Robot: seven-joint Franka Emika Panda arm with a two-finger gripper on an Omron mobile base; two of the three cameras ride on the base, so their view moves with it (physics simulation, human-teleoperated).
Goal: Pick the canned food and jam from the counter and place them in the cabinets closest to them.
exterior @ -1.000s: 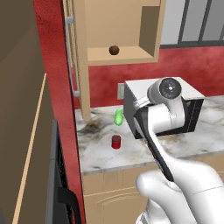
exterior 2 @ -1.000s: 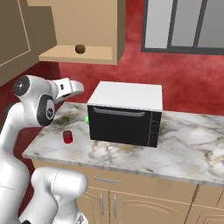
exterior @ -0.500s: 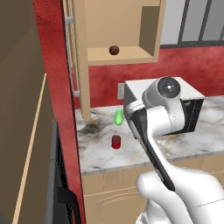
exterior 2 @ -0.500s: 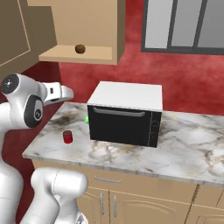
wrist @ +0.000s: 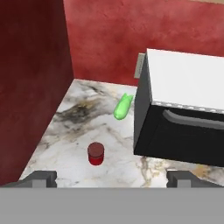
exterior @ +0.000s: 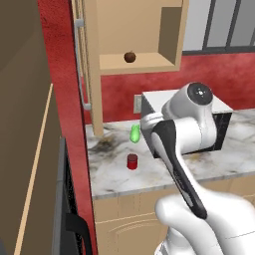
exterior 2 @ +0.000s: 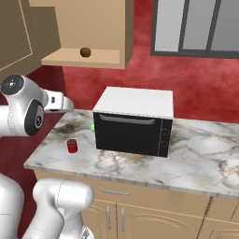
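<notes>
The canned food point(wrist: 96, 153) is a small dark-red can standing upright on the marble counter point(wrist: 72, 140), left of the black microwave. It also shows as the can point(exterior: 132, 161) and the can point(exterior 2: 72, 145) near the counter's front left. My gripper point(wrist: 112, 178) hovers above and short of it, open, with its fingertips point(wrist: 42, 178) spread wide and nothing between them. The white hand point(exterior 2: 61, 102) hangs high over the counter's left end. The wall cabinet point(exterior: 139, 62) above stands open. The jam is out of view.
A black microwave point(exterior 2: 133, 123) with a white top stands right of the can. A small green oblong thing point(wrist: 123, 106) lies behind the can by the microwave. A brown ball point(exterior: 130, 57) rests on the open cabinet's shelf. A dark-red wall point(wrist: 30, 78) bounds the left.
The hand has drawn back to the left and slightly down in the right base view. The can and the other things have stayed put.
</notes>
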